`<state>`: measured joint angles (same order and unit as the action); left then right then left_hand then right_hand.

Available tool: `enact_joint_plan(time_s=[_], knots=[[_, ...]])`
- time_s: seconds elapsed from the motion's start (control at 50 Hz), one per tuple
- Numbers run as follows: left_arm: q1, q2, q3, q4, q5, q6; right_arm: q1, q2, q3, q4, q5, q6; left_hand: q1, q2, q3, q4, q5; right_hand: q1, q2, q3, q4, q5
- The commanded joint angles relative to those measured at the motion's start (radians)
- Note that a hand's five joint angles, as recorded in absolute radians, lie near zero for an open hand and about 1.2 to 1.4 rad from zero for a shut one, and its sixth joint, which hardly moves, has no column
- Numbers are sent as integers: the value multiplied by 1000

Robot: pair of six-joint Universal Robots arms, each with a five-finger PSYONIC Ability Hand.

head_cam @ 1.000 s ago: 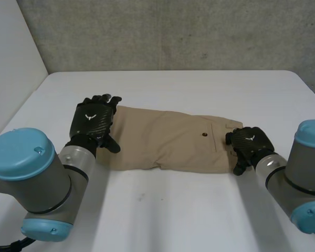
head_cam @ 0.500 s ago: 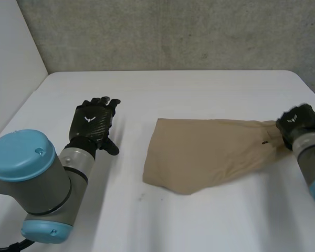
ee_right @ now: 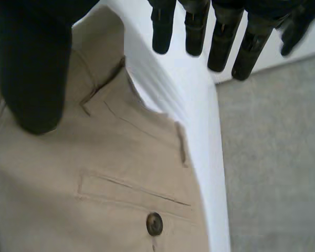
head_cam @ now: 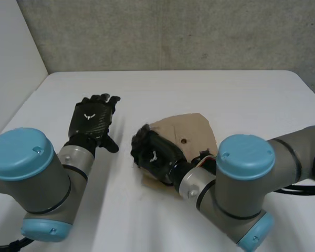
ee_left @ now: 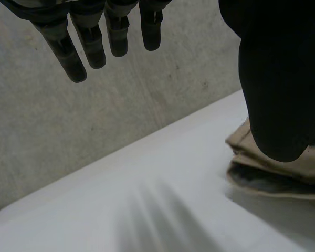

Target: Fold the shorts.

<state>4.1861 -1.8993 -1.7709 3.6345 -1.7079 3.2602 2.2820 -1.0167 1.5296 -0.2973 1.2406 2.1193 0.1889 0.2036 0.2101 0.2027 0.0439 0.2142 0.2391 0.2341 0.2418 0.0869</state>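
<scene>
The tan shorts (head_cam: pixel 193 127) lie folded into a short stack near the table's middle, back pocket and button (head_cam: pixel 184 140) facing up. My right hand (head_cam: pixel 155 156) hovers over the stack's left edge, open. In the right wrist view its straight fingers (ee_right: pixel 220 44) spread above the pocket side of the shorts (ee_right: pixel 94 199), holding nothing. My left hand (head_cam: pixel 92 122) is held open above the bare table, a little left of the shorts. The left wrist view has its fingers (ee_left: pixel 89 44) straight, and the stacked layers of the shorts (ee_left: pixel 268 176) lie beside its thumb.
The white table (head_cam: pixel 199 89) reaches back to a grey concrete wall (head_cam: pixel 173 31). In the right wrist view the table's edge (ee_right: pixel 216 157) runs close beside the shorts, with the grey wall (ee_right: pixel 273 168) past it.
My right hand carried the waistband end from the far right across to the left, doubling the shorts over, then let go and opened. The left hand stayed put.
</scene>
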Motion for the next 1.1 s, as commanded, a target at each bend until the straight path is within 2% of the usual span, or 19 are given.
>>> enact_joint_plan(time_s=[0.02, 0.04, 0.06, 0.12, 0.14, 0.22, 0.3, 0.4, 0.5, 0.58, 0.66, 0.74, 0.9, 0.98, 1.06, 1.1], knots=[[-8, 6, 108, -8, 7, -5, -114, -219, -11, 7, 34, 623, -14, -29, -36, -28, -44, -40, -65, -60, -67, -87], [-12, 5, 125, -14, 7, -5, -145, -261, -17, 18, 37, 769, -14, -29, -36, -28, -44, -40, -65, -60, -67, -87], [-21, 3, 161, -36, 8, -5, -163, -272, -22, 24, 37, 844, -11, -25, -32, -24, -40, -40, -65, -60, -67, -87], [-56, -15, 234, -88, 13, -7, -249, -298, -38, 87, 36, 1008, -11, -25, -32, -24, -40, -40, -65, -60, -67, -87], [-93, -45, 290, -129, 25, -13, -269, -296, -43, 110, 36, 1016, -11, -25, -32, -24, -40, -40, -65, -60, -67, -87], [-165, -157, 422, -241, 54, -34, -315, -238, -92, 243, 39, 986, -8, -22, -29, -22, -37, -40, -65, -60, -67, -87], [-193, -262, 522, -329, 51, -72, -320, -136, -147, 328, 45, 921, -5, -19, -26, -19, -34, -40, -65, -60, -67, -87], [-196, -366, 581, -398, 37, -94, -322, -16, -189, 363, 56, 884, 1, -14, -20, -13, -28, -40, -65, -60, -67, -87], [-193, -440, 591, -451, -12, -83, -317, 107, -229, 369, 79, 867, 4, -11, -17, -10, -26, -40, -65, -60, -67, -87], [-187, -475, 594, -490, -29, -83, -315, 154, -259, 380, 108, 802, 4, -11, -17, -10, -26, -40, -65, -60, -67, -87], [-185, -475, 596, -513, -27, -74, -315, 145, -266, 389, 148, 719, 4, -11, -17, -10, -26, -40, -65, -60, -67, -87], [-189, -452, 596, -517, -26, -71, -317, 92, -258, 397, 160, 702, 1, -14, -20, -13, -28, -40, -65, -60, -67, -87], [-161, -186, 585, -521, -22, -80, -329, -129, -244, 385, 184, 751, -5, -19, -26, -19, -34, -40, -65, -60, -67, -87], [-95, -26, 581, -553, -15, -82, -337, -290, -267, 382, 278, 841, 13, -2, -8, -1, -17, -40, -65, -60, -67, -87], [0, 116, 613, -680, 17, -97, -386, -405, -295, 400, 365, 884, 7, -8, -14, -7, -22, -40, -65, -60, -67, -87], [52, 149, 627, -723, 28, -112, -406, -430, -304, 424, 376, 881, -5, -19, -26, -18, -34, -40, -65, -60, -67, -87]])
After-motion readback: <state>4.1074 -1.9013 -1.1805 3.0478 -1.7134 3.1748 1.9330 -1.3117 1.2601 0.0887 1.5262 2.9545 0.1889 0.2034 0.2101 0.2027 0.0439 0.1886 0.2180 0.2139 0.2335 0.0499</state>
